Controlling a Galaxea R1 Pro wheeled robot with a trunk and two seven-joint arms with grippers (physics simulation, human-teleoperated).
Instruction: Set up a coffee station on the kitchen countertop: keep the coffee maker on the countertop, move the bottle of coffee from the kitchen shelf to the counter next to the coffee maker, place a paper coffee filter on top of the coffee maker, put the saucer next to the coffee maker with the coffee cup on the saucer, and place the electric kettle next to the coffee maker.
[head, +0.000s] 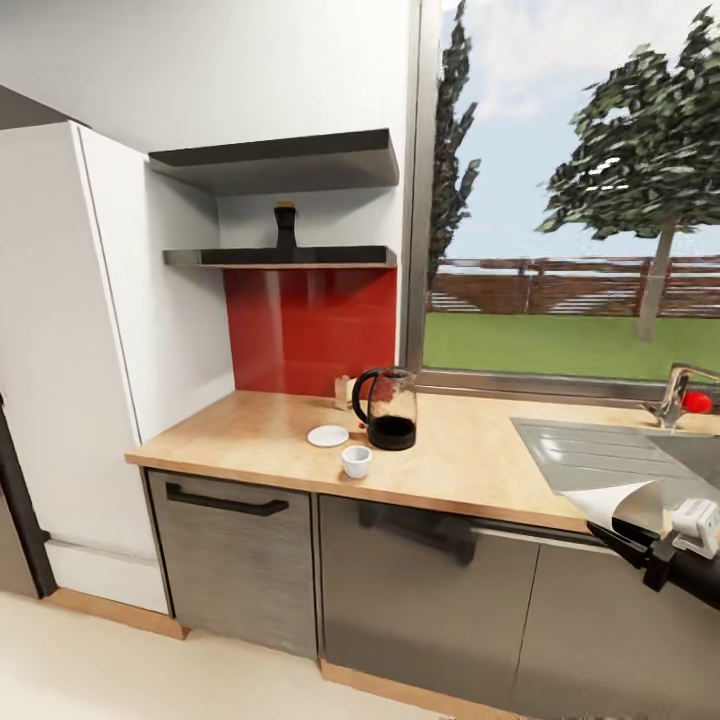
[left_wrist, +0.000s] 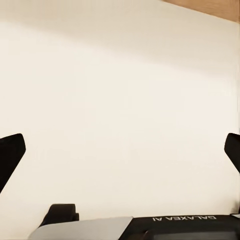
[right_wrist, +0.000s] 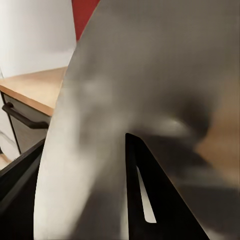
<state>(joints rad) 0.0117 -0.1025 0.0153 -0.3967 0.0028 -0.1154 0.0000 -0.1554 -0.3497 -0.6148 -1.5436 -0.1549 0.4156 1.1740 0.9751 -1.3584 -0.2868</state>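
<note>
Facing the kitchen countertop (head: 250, 430) from the head view: electric kettle (head: 388, 408) upright near the red backsplash (head: 310, 325), saucer (head: 328, 435) flat just beside its base on the left, coffee cup (head: 356, 461) standing on the bare wood slightly nearer the front edge, not on the saucer. Bottle of coffee (head: 286, 230) upright on the lower dark shelf (head: 290, 257), above the backsplash and under a second shelf (head: 280, 158). Small tan item behind the kettle, too hidden to identify. Open worktop left of the saucer up to the white tall cabinet (head: 90, 350); open wood between cup and grey sink (head: 610, 450); faucet (head: 675, 390) at the window side. Right gripper (head: 625, 535) low at the right border, in front of the cabinet fronts (head: 420, 590), pinching the paper coffee filter (head: 625, 500), whose white cone overlaps the counter's front edge. Right wrist view, much closer: filter (right_wrist: 150, 85) spread across the lens, one dark finger (right_wrist: 150, 200) pressed against it, with a strip of countertop (right_wrist: 37, 87) and a black drawer handle (right_wrist: 22, 119) to one side. Left wrist view: left gripper (left_wrist: 120, 150) with fingertips (left_wrist: 10, 155) spread wide, holding nothing, over pale floor (left_wrist: 120, 90).
</note>
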